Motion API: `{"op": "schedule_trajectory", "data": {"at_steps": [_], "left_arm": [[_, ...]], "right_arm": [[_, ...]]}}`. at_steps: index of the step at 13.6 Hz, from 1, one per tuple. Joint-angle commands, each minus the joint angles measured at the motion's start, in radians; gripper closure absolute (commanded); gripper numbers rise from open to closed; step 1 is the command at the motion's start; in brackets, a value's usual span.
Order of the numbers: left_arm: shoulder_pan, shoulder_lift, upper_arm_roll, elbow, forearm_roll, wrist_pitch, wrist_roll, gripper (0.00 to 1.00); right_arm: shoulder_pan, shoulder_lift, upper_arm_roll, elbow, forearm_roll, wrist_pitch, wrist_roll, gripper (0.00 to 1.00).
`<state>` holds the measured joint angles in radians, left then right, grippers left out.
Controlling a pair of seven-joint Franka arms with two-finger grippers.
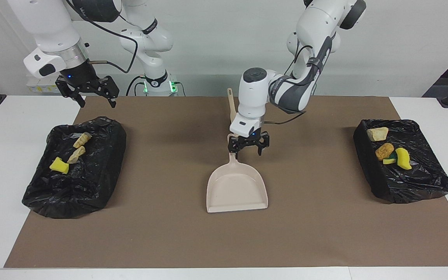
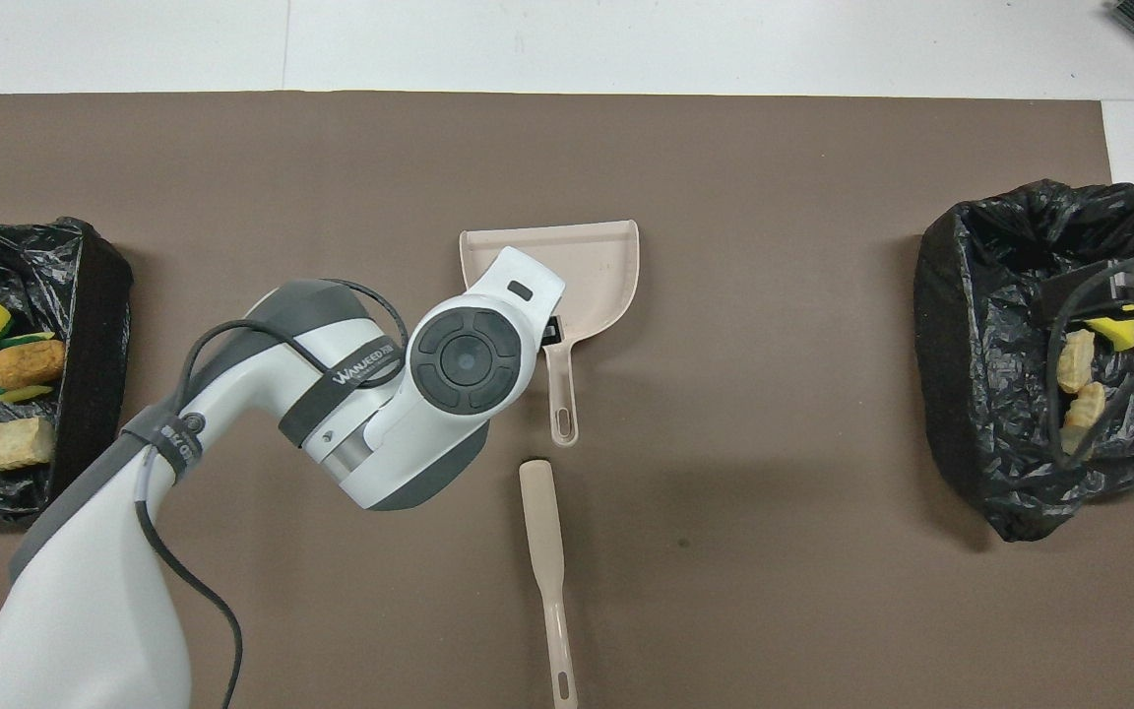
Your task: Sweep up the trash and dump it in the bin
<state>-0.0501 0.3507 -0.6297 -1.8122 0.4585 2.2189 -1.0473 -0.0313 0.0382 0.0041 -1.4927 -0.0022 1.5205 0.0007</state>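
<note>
The white left arm reached in from its base, elbow bent, wrist pointing straight down over the middle of the table. Its black two-finger left gripper (image 1: 248, 149) hung low with fingers spread apart, holding nothing. The black two-finger right gripper (image 1: 95, 95) waited raised, fingers spread, empty.
</note>
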Motion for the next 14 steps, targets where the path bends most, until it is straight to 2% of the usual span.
{"op": "schedule_trajectory", "data": {"at_steps": [1,3,6,10,12,14], "left_arm": [[-0.002,-0.047,0.050,-0.010,-0.018,-0.039,0.047,0.00],[-0.005,-0.085,0.105,-0.010,-0.093,-0.039,0.143,0.00],[-0.011,-0.160,0.220,-0.013,-0.232,-0.094,0.388,0.00],[-0.039,-0.283,0.418,-0.012,-0.406,-0.246,0.726,0.00],[-0.043,-0.329,0.482,-0.009,-0.425,-0.300,0.797,0.00],[-0.024,-0.361,0.498,0.016,-0.425,-0.359,0.839,0.00]], "right_arm": [[-0.001,0.008,0.001,0.015,-0.007,-0.010,-0.008,0.00],[-0.001,0.008,0.001,0.015,-0.007,-0.010,-0.008,0.00],[-0.001,0.008,0.001,0.015,-0.007,-0.010,-0.008,0.00],[-0.001,0.008,0.001,0.015,-0.007,-0.010,-0.008,0.00],[-0.001,0.008,0.001,0.015,-0.007,-0.010,-0.008,0.00],[-0.001,0.008,0.001,0.017,-0.007,-0.010,-0.010,0.00]]}}
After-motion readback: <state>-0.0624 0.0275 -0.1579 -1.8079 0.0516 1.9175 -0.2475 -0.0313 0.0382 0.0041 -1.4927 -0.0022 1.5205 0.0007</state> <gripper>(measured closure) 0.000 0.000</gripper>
